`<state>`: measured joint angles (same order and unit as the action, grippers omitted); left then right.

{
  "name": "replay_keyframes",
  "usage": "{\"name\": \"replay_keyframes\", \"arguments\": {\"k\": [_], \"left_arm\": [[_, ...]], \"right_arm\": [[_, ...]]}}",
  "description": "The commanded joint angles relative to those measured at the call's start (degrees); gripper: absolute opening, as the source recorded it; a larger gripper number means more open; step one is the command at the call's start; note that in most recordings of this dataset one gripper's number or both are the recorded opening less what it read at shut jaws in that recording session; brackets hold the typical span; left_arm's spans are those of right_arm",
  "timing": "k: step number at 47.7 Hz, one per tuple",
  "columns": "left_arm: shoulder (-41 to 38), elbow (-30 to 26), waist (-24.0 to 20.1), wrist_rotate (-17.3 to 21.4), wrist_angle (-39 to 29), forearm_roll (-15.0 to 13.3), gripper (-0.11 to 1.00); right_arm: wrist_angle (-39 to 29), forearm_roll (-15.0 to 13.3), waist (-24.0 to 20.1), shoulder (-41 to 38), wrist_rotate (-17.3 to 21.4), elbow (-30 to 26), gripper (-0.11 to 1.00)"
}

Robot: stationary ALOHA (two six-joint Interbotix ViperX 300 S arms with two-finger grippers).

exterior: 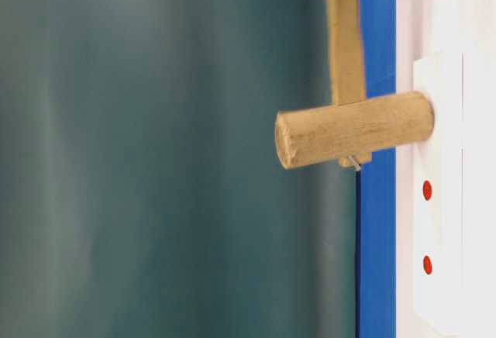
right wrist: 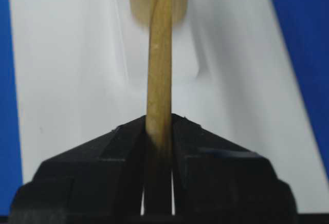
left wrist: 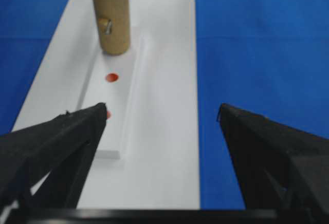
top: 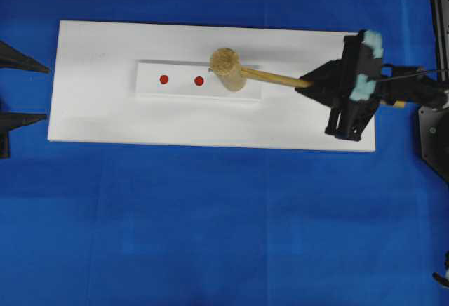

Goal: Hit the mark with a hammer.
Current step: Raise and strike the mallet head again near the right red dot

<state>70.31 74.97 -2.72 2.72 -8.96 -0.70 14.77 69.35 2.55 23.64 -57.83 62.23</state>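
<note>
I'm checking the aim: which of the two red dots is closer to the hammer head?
The right-hand red dot in the overhead view; it lies just beside the hammer head, while the other red dot sits farther left on the raised white strip.

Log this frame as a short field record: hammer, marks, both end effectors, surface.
hammer: wooden hammer, head end resting on the raised white strip, handle running toward the right of the overhead view
marks: two red dots visible on the strip, both uncovered, beside the head
right end effector: right end effector shut on the handle
left end effector: left end effector open, holding nothing, at the board's left end
surface: white board on blue cloth
</note>
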Motion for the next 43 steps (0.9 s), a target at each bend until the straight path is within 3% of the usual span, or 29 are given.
{"name": "replay_keyframes", "arguments": {"k": [1, 8, 19, 43], "left_arm": [[-0.6, -0.5, -0.1, -0.1, 0.4, 0.2, 0.88], [-0.6, -0.5, -0.1, -0.1, 0.4, 0.2, 0.88], [-0.7, -0.5, -0.1, -0.2, 0.4, 0.2, 0.88], [-0.8, -0.4, -0.1, -0.4, 0.4, 0.2, 0.88]], "right_arm": [[-0.1, -1.1, -0.3, 4.0, -0.2, -2.0, 0.03], [-1.9, -3.0, -0.5, 8.0, -0.3, -3.3, 0.03], [-3.1, -4.5, -0.4, 7.3, -0.4, -5.1, 0.03], [-3.2, -4.6, -1.8, -7.3, -0.4, -18.1, 0.03]]}}
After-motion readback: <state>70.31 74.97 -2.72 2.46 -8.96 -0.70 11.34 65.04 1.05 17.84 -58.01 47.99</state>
